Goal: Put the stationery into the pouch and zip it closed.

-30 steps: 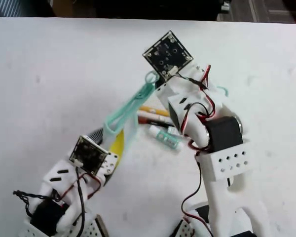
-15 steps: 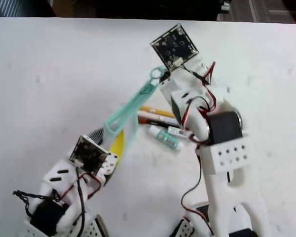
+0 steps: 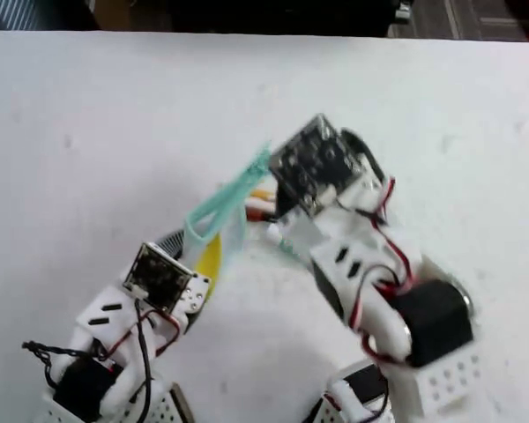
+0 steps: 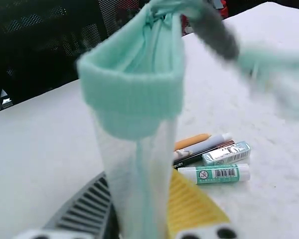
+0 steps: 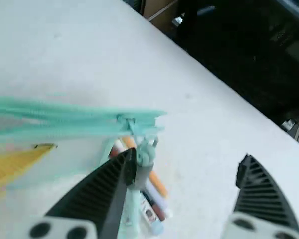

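Table (image 3: 88, 106) — white, pouch (image 3: 234, 189) above it, room (image 3: 247, 13) dark

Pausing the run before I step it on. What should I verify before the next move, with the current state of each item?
1. Hold: left gripper shut on mint-green fabric pouch with clear mesh sides, held upright: ok.
2. Free hand: right gripper has its jaws wide apart and holds nothing: ok.
3. Stationery inside pouch: not ok. The white-and-green glue stick, orange pen and others lie on the white table.
4. Pouch mouth open: cannot tell.
5. Mint ring zipper pull clear of the right gripper: cannot tell. It hangs right beside one finger.
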Tool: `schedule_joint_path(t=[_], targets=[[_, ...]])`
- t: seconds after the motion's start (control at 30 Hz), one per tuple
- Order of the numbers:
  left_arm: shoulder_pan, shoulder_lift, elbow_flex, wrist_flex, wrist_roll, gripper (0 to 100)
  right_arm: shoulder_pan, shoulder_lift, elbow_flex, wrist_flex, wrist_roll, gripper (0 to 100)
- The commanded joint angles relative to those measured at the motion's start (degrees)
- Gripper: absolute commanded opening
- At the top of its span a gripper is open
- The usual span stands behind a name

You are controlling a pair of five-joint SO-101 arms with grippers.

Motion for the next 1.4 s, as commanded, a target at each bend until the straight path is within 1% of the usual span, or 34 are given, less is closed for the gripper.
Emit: schedule_joint_path(t=[0.0, 0.1, 0.2, 0.3, 0.43, 0.53, 0.8, 0.97, 1.03, 1.37], targets=[[-0.75, -0.22, -1.41, 0.26, -0.44, 2, -0.04, -3.12, -2.02, 8.40, 0.70, 29.6], [-0.75, -0.22, -1.41, 0.26, -0.44, 2, -0.04, -4.44, -2.02, 13.41, 3.52, 29.5], [-0.75, -0.22, -1.41, 0.26, -0.44, 2, 0.04, -5.58, -2.02, 14.99, 5.01, 29.5], [-2.33, -0.22, -1.67, 0.26, -0.44, 2, 1.89, -6.81, -2.02, 14.81, 5.01, 29.5], [-7.60, -0.22, -4.31, 1.23, 3.16, 2, 4.18, -7.43, -2.02, 14.73, 5.01, 29.5], [-10.42, -0.22, -4.66, 0.97, 3.78, 2, 5.85, -6.99, -2.02, 14.73, 4.75, 29.5], [-11.12, -0.22, -4.40, 0.09, 3.87, 2, 6.20, -6.99, -1.58, 13.67, 4.48, 29.4], [-14.99, -0.22, -4.22, -1.14, 3.96, 2, 6.20, -6.99, -1.49, 13.85, 4.48, 29.4], [-15.78, -0.22, -4.40, -1.14, 5.36, 2, 6.20, -6.99, -1.49, 13.85, 4.48, 29.4], [-15.69, -0.22, -4.22, -1.14, 6.68, 2, 6.20, -6.90, -0.44, 13.67, 4.48, 29.4]])
